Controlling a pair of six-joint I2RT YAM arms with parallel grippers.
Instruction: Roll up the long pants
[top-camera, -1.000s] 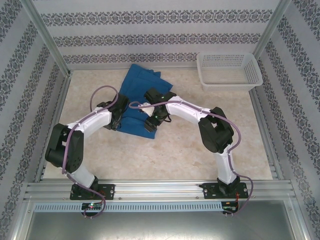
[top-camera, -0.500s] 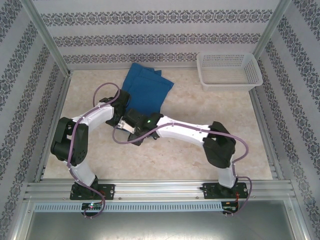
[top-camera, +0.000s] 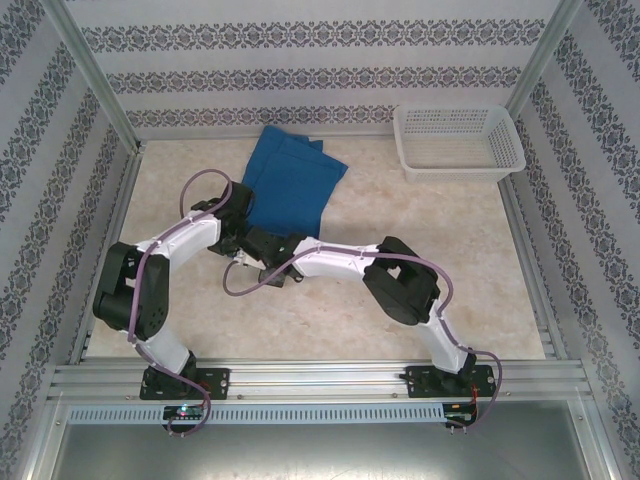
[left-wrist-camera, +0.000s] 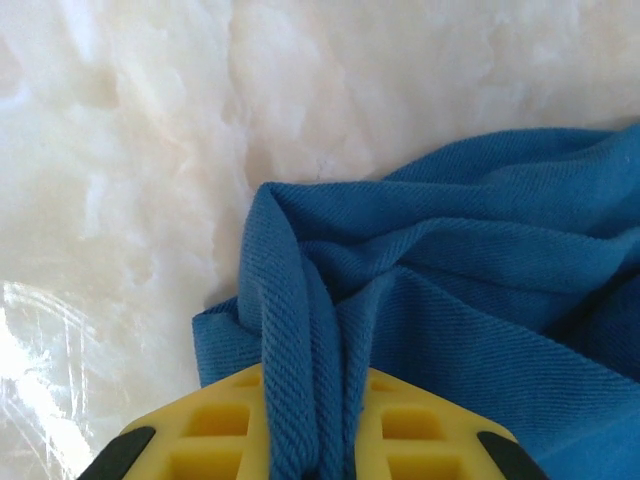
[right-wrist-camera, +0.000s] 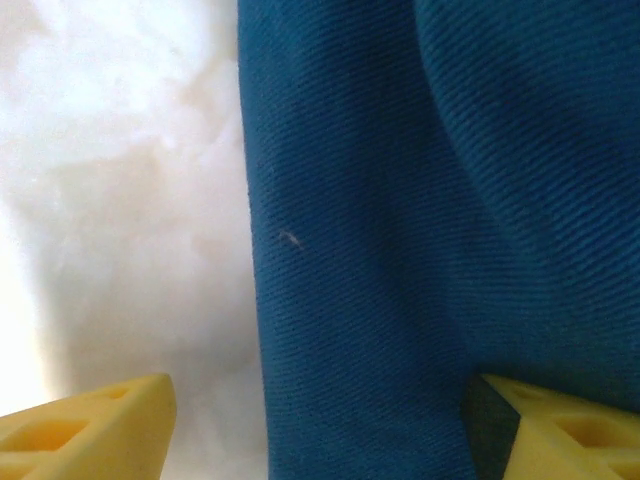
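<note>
From above, the long pants (top-camera: 292, 178) lie folded flat on the far left part of the table (top-camera: 420, 300), with their far edge close to the patterned back wall (top-camera: 320, 75). A white mesh basket (top-camera: 457, 140) stands well apart from them at the far right corner. Both arms reach inward to the near edge of the cloth. The left gripper (top-camera: 238, 230) sits at the near left corner of the pants, and the right gripper (top-camera: 260, 256) sits just beside it, slightly nearer the bases. From this height I cannot tell how either pair of jaws stands.

In the left wrist view, the left gripper (left-wrist-camera: 312, 430) is clenched on the long pants (left-wrist-camera: 480, 300). A thick bunched ridge of blue cloth runs up between the two yellow fingers (left-wrist-camera: 205, 430), and the pale table (left-wrist-camera: 130, 150) lies beyond the fold.

In the right wrist view, the right gripper (right-wrist-camera: 320, 440) is released. Its yellow fingers (right-wrist-camera: 85, 425) stand wide apart at the bottom corners. The long pants (right-wrist-camera: 400, 200) cover the right part of the picture, with one finger over bare table (right-wrist-camera: 120, 200) and the other over the cloth.
</note>
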